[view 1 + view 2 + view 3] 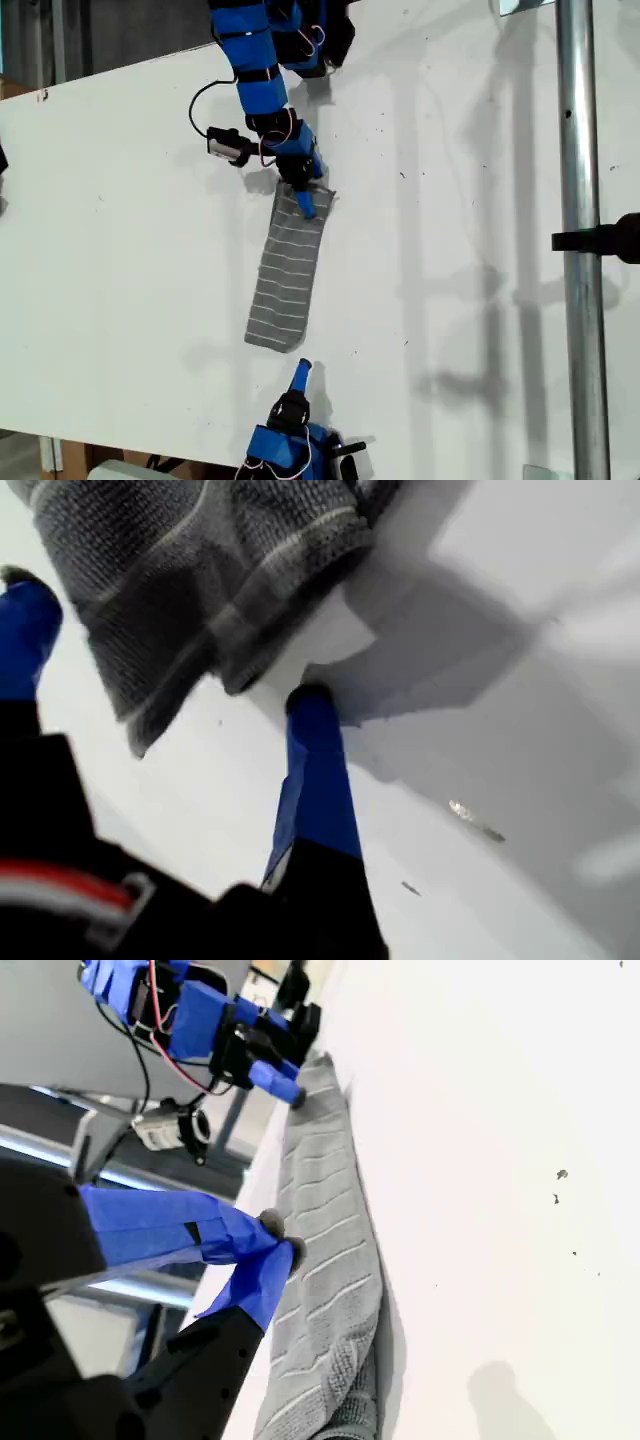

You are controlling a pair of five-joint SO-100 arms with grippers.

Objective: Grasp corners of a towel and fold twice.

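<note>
Towel (289, 270), a narrow strip, runs lengthwise between both arms. My first gripper (305, 202), jaws apart, at its far end; my second gripper (300, 372), closed empty, just off the near end.

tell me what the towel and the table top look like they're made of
The towel looks like soft woven or knitted cotton-type cloth: grey with thin white stripes, a coarse visible weave, limp rumpled edges. The table top looks like a hard, smooth white board, maybe laminate or painted wood, matte with small scuffs.

We note flat white table (130, 250); folded grey white-striped soft cloth towel (288, 270) lies directly on it.
</note>
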